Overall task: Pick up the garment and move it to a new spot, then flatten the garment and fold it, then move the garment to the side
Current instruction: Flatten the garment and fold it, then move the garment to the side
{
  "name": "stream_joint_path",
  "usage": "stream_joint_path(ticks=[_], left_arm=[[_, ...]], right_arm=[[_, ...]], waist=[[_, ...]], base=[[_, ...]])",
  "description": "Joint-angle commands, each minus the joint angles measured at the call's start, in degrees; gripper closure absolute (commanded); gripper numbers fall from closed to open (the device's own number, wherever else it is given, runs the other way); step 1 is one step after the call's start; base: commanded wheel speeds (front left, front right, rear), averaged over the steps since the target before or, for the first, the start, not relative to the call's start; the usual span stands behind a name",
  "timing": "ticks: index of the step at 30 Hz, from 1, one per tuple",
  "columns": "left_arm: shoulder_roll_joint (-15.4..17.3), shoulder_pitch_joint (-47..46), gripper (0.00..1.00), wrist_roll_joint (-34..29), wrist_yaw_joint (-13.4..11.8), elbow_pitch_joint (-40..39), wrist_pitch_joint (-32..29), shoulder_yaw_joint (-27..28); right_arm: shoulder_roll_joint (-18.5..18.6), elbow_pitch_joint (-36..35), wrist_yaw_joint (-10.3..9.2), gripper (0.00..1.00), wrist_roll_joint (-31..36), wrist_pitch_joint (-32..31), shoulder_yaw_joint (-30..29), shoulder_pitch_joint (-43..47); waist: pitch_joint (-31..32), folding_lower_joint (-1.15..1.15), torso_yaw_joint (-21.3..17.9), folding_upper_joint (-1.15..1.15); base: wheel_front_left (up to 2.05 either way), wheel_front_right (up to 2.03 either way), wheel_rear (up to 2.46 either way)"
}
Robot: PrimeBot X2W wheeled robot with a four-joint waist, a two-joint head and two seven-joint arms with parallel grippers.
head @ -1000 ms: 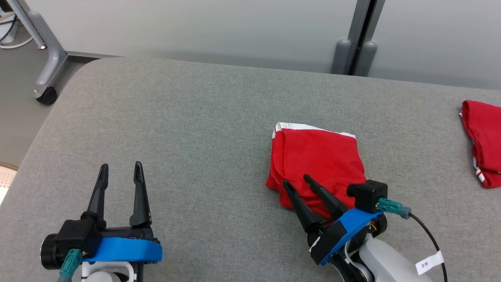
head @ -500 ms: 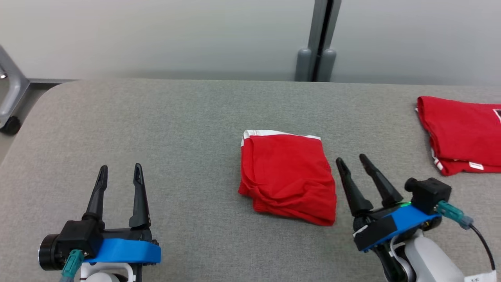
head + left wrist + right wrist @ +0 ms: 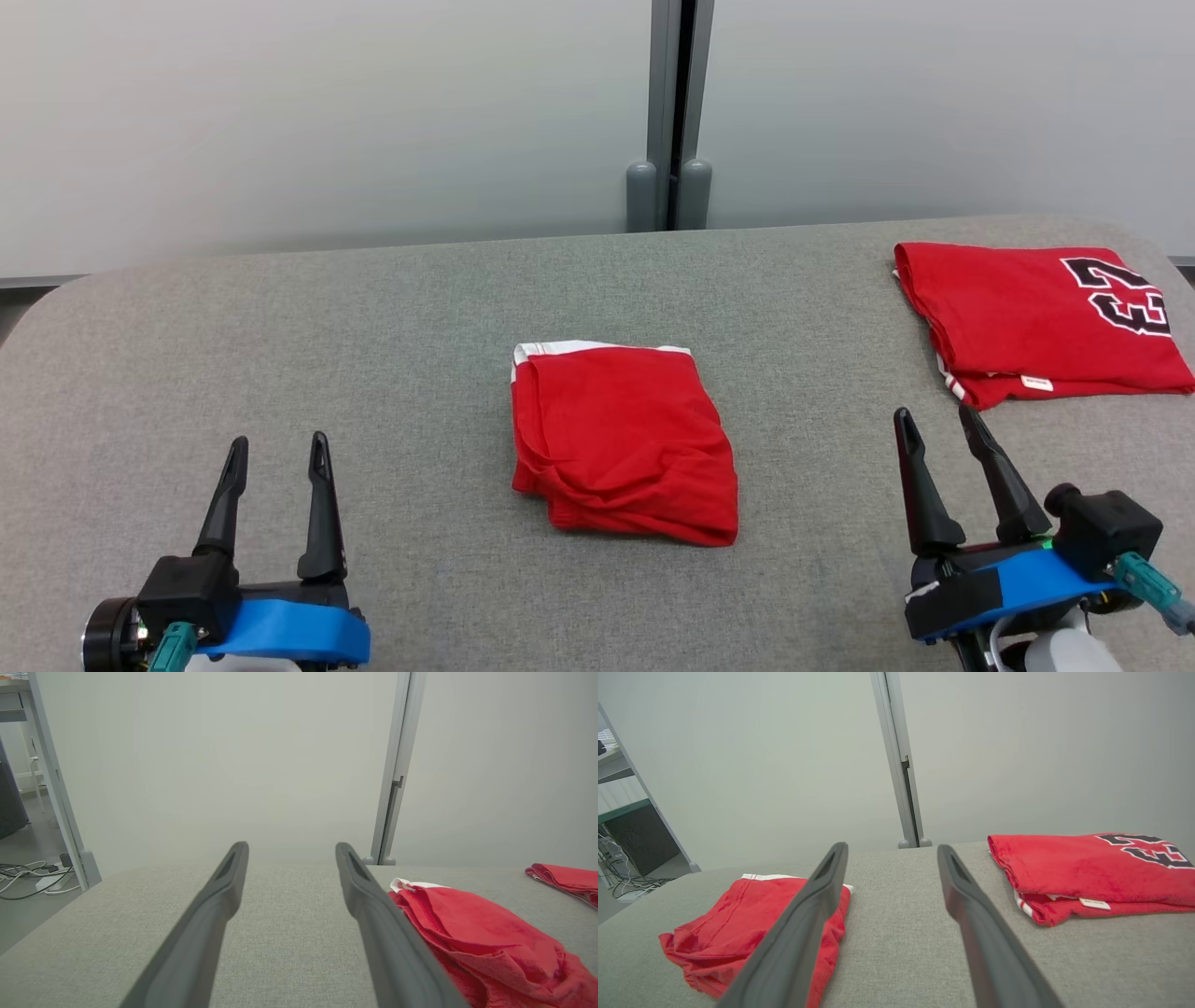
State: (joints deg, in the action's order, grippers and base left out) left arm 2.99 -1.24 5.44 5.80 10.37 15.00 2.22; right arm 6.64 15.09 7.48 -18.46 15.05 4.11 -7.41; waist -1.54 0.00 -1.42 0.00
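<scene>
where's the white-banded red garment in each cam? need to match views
Head view: red garment at the centre of the table.
Left wrist view: red garment at lower right.
Right wrist view: red garment at lower left.
Shared landmark: grey post behind the table, in all three.

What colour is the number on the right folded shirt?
The number is black, outlined white; head view.

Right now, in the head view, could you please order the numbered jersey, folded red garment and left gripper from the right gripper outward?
1. Numbered jersey, just beyond the right gripper.
2. Folded red garment, farther left, centre.
3. Left gripper, far left.
</scene>
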Motion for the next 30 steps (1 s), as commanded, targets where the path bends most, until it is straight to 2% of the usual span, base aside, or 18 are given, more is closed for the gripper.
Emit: stream_joint_path(ticks=[1,14,30], left_arm=[[0.2,0.6,0.0,-0.4,0.1,0.3,0.2,0.2],[0.8,1.4,0.0,-0.7,0.1,2.7,0.2,0.7],[0.6,0.2,0.0,-0.5,0.2,3.0,0.2,0.5]], right_arm=[[-0.4,-0.7,0.02,0.0,0.7,0.1,-0.3,1.2],[-3.3,-8.0,0.02,0.0,6.6,-2.1,-4.0,8.7],[-3.8,-8.0,0.02,0.0,6.7,-3.1,-4.0,9.0]], waist=[[0.2,0.0,-0.1,0.0],[0.9,0.0,1.1,0.0],[0.3,0.0,1.9,0.0]], base=[[0.0,0.0,0.0],[0.0,0.0,0.0],[0.0,0.0,0.0]])
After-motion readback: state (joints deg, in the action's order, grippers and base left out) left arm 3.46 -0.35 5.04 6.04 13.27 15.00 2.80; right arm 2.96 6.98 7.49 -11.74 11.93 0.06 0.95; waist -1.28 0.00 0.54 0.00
